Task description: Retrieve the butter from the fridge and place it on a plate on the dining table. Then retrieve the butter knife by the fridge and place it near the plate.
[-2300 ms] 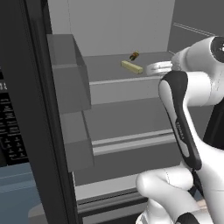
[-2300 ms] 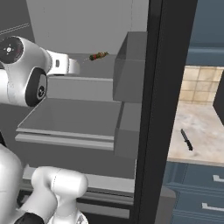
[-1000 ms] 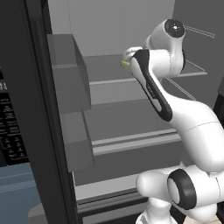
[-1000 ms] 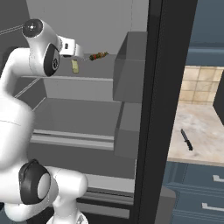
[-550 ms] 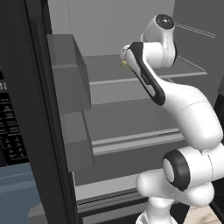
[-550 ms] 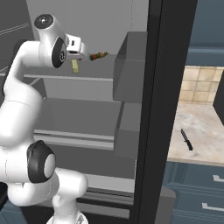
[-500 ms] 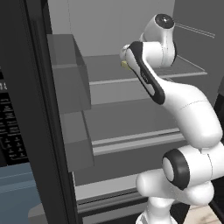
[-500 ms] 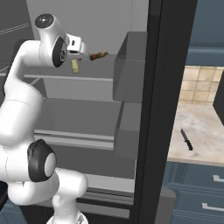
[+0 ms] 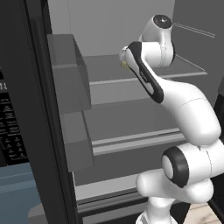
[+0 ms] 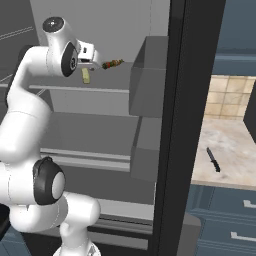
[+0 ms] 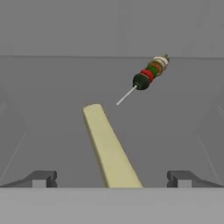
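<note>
Your pincer [image 11: 111, 178] stands wide open and holds nothing, reaching onto the upper fridge [image 10: 176, 100] shelf. The butter [image 11: 109, 148] lies there below the fingertips [image 11: 41, 178], just short of the skewer [image 11: 148, 75]. It lies slightly askew, so I'd square the jaws to its long sides, ease deeper, then close gently without nudging it toward the skewer.

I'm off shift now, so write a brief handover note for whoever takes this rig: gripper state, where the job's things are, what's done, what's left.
Gripper: open, holding nothing, its tips still above the butter.
Butter: lying on the upper shelf of the open fridge, a kebab skewer behind it.
Butter knife: on the marbled counter right of the fridge.
Done: fridge open, gripper lined up on the butter.
Left: grasp the butter, carry it to the plate on the dining table, then fetch the knife.
</note>
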Available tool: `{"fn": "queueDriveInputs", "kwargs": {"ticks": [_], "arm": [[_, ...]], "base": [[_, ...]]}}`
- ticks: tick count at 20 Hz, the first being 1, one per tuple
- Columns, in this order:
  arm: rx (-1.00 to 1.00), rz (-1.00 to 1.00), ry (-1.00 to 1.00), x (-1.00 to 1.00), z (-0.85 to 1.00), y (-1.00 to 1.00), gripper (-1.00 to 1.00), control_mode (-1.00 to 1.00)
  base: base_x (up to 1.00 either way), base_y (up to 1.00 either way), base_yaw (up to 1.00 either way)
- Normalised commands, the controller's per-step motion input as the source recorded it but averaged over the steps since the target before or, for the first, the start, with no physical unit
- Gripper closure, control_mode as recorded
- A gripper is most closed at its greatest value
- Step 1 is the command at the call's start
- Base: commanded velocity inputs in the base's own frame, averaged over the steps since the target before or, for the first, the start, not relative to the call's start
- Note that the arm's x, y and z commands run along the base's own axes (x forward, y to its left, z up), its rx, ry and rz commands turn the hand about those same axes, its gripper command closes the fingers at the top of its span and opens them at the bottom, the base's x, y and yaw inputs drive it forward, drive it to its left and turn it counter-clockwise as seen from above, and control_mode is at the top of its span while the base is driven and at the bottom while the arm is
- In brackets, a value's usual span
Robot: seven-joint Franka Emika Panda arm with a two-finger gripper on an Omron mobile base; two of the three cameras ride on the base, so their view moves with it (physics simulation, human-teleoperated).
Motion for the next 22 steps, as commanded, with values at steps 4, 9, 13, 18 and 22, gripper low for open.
{"fn": "queueDriveInputs", "kwargs": {"ticks": [4, 9, 13, 18, 22], "arm": [[0.0, 0.0, 0.0, 0.0, -0.18, 0.0, -1.0, -1.0], [0.0, 0.0, 0.0, 0.0, -0.2, 0.0, -1.0, -1.0], [0.0, 0.0, 0.03, 0.02, -0.17, 0.0, -1.0, -1.0], [0.0, 0.0, 0.05, 0.0, -0.16, 0.0, -1.0, -1.0], [0.0, 0.0, 0.05, 0.06, -0.04, 0.0, -1.0, -1.0]], "base": [[0.0, 0.0, 0.0], [0.0, 0.0, 0.0], [0.0, 0.0, 0.0], [0.0, 0.0, 0.0], [0.0, 0.0, 0.0]]}}
